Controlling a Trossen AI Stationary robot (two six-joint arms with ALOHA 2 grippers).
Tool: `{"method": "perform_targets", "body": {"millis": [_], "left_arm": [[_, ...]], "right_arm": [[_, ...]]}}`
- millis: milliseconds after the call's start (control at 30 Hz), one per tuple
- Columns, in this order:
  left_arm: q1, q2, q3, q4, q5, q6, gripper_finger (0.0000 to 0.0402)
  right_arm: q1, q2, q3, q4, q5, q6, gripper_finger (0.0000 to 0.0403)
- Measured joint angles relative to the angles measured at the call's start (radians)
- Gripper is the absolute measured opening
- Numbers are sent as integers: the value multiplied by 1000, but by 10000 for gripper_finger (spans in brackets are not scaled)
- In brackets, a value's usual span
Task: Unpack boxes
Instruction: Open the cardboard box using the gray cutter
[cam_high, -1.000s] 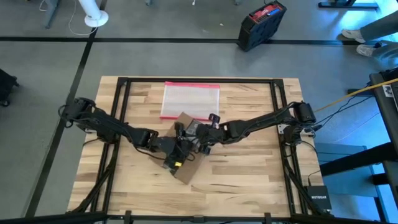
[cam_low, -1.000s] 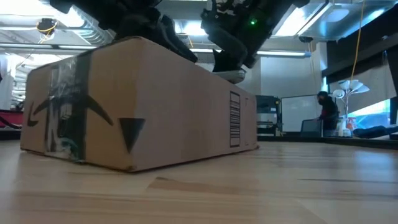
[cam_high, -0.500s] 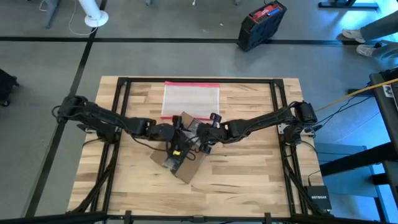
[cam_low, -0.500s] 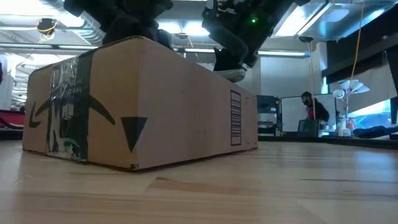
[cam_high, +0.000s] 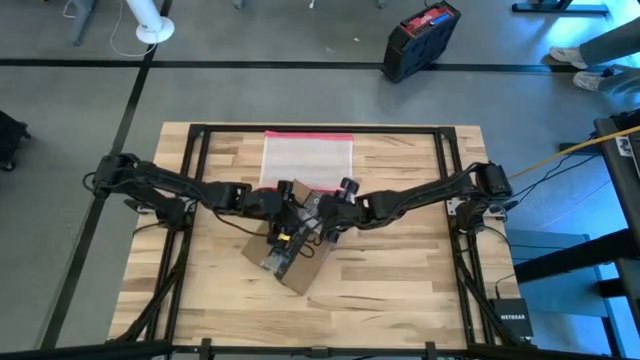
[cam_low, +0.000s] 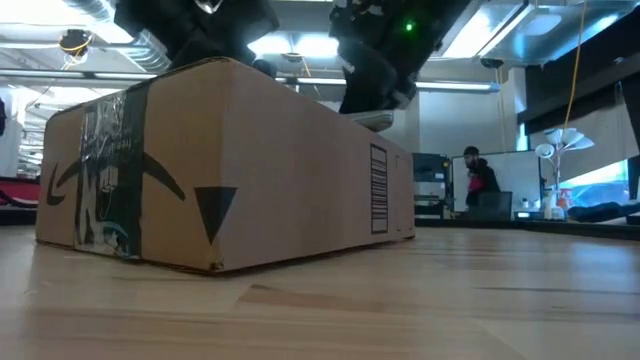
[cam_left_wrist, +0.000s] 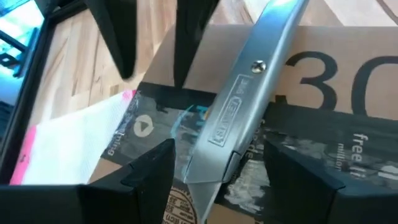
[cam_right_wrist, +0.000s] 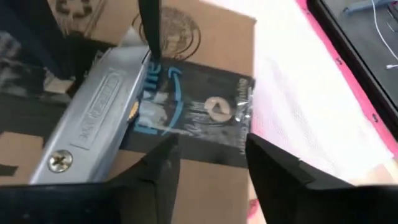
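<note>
The brown cardboard box (cam_high: 300, 268) lies flat on the table's middle, with its black printed tape strip (cam_left_wrist: 155, 124) facing up. A silver utility knife (cam_left_wrist: 242, 106) lies across that tape on the box's top. My left gripper (cam_left_wrist: 219, 149) hangs open just above the box, one finger on either side of the knife's blade end, with a gap on both sides. My right gripper (cam_right_wrist: 211, 142) is open over the tape from the opposite side. The knife (cam_right_wrist: 87, 140) sits outside its gap. In the low view both hands hover above the box (cam_low: 220, 170).
A clear pouch with a pink-red edge (cam_high: 305, 158) lies flat on the table just beyond the box's far end. A black and red case (cam_high: 420, 38) stands on the floor past the far edge. Bare wood lies to the near left and right of the box.
My left gripper has swung along the box's top toward the table's far edge and now faces the taped end. The box has stayed flat on the table. A person in the room behind has walked leftward.
</note>
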Motion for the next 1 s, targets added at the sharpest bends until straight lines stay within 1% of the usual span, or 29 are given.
{"method": "perform_targets", "body": {"millis": [100, 167, 300, 367, 533, 667, 733, 1000], "left_arm": [[13, -5, 0, 0, 27, 4, 235], [26, -7, 0, 5, 65, 10, 235], [67, -7, 0, 4, 157, 19, 235], [92, -7, 0, 5, 202, 23, 235], [138, -6, 0, 10, 277, 26, 235], [157, -6, 0, 12, 327, 31, 235], [162, -6, 0, 14, 334, 32, 235], [162, -6, 0, 18, 337, 38, 235]], "right_arm": [[0, -34, 0, -14, 11, 24, 186], [1, -61, 0, -15, -9, 40, 186], [6, -85, 2, -3, -141, 78, 184], [24, -80, 2, -15, -171, 86, 184], [80, -49, 1, -15, -157, 82, 184], [101, -36, 1, -10, -134, 83, 184], [106, -25, 1, -23, -122, 92, 184], [105, -4, 2, 19, -123, 99, 184]]}}
